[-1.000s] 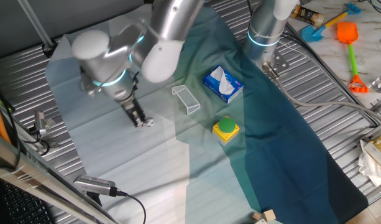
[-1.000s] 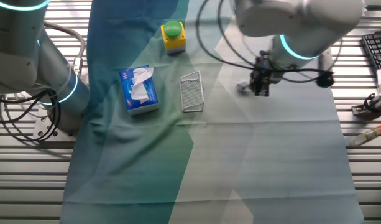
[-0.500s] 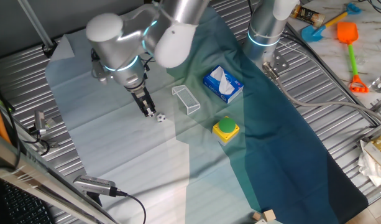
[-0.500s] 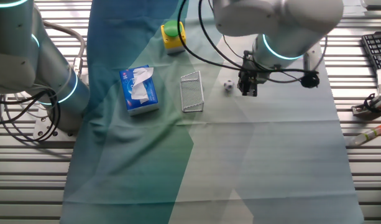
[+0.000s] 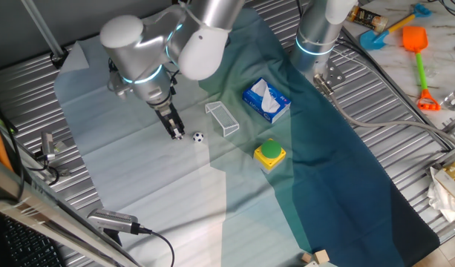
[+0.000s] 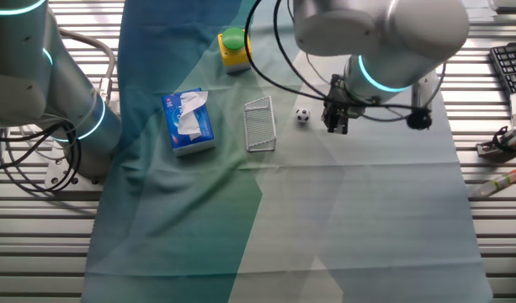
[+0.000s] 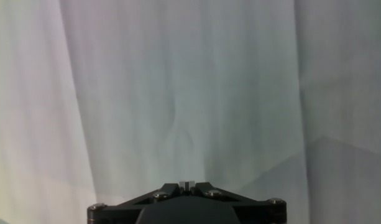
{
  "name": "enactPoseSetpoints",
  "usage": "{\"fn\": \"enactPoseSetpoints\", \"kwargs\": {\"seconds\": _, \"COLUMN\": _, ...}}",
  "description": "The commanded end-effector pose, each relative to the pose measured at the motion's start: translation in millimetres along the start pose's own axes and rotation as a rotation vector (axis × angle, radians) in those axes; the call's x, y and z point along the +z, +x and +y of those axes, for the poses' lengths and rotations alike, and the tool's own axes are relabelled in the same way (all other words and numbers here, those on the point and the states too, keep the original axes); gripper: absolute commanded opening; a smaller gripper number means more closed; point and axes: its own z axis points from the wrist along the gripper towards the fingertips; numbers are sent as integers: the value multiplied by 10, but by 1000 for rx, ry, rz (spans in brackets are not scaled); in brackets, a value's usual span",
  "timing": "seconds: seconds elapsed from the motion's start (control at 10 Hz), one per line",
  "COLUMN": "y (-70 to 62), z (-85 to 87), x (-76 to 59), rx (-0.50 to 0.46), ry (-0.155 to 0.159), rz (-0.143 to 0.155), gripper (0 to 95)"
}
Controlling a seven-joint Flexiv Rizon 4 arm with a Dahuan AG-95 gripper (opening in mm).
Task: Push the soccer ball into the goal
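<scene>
The soccer ball [image 5: 198, 137] is a tiny white ball with black patches lying on the pale cloth; in the other fixed view [image 6: 302, 116] it lies between my gripper and the goal. The goal [image 5: 222, 119] is a small clear box frame on the cloth, just beyond the ball, also in the other fixed view [image 6: 259, 124]. My gripper [image 5: 177, 135] is shut and empty, tip down at the cloth, a short gap from the ball. It shows in the other fixed view [image 6: 334, 126]. The hand view shows only the closed fingers [image 7: 186, 185] and bare cloth; ball and goal are out of it.
A blue-and-white tissue pack [image 5: 266, 101] lies past the goal. A green button on a yellow base [image 5: 270, 153] stands to the goal's right. A second arm's base [image 5: 318, 37] stands at the back. Cloth ends on ribbed metal table [image 5: 34, 111].
The ball has rolled away from my gripper toward the goal. My gripper pushed toward the goal, then stopped, and a gap opened between it and the ball.
</scene>
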Motion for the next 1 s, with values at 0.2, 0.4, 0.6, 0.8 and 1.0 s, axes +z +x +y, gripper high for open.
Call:
{"fn": "enactPoseSetpoints", "kwargs": {"seconds": 0.2, "y": -16, "z": 4, "x": 10, "rx": -3, "ry": 13, "rz": -2, "gripper": 0}}
{"fn": "enactPoseSetpoints", "kwargs": {"seconds": 0.4, "y": -17, "z": 4, "x": 10, "rx": -2, "ry": 31, "rz": -12, "gripper": 0}}
{"fn": "enactPoseSetpoints", "kwargs": {"seconds": 0.6, "y": -17, "z": 4, "x": 10, "rx": -3, "ry": 40, "rz": -17, "gripper": 0}}
{"fn": "enactPoseSetpoints", "kwargs": {"seconds": 0.8, "y": -17, "z": 4, "x": 10, "rx": 1, "ry": 53, "rz": -18, "gripper": 0}}
{"fn": "enactPoseSetpoints", "kwargs": {"seconds": 1.0, "y": -17, "z": 4, "x": 10, "rx": 17, "ry": 70, "rz": -8, "gripper": 0}}
